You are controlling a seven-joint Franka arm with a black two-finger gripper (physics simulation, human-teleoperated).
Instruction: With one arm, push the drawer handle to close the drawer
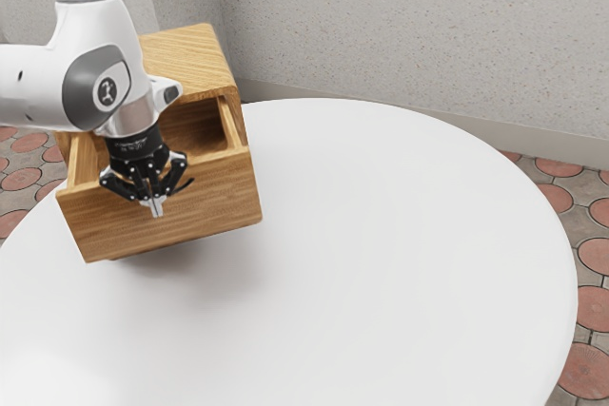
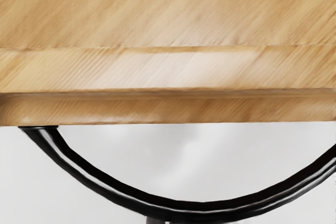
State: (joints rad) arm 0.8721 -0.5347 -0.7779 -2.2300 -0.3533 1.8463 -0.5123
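1. White round table [image 1: 400,235]: supports the unit. Judged risk: a hard push could slide the unit across the smooth-looking top.
2. Light-brown wooden cabinet [image 1: 186,48]: stands at the exterior view's left. If it shifts with the push, the drawer will not close.
3. White-and-grey jointed robot arm [image 1: 29,92]: reaches over the cabinet and the open drawer. Judged risk: its links or wrist could foul the cabinet as the drawer travels inward.
4. Box-shaped wooden drawer [image 1: 214,202]: projects from the cabinet, its interior exposed. An off-centre push could skew it and cause binding.
5. Black two-finger gripper [image 1: 157,206]: fingertips together, at the drawer's front. Too high a line of push could carry them over the handle.
6. Curved black glossy handle [image 2: 205,209]: bows outward from the drawer front, beside the gripper. Contact cannot be confirmed; its rounded surface could deflect the tips sideways.
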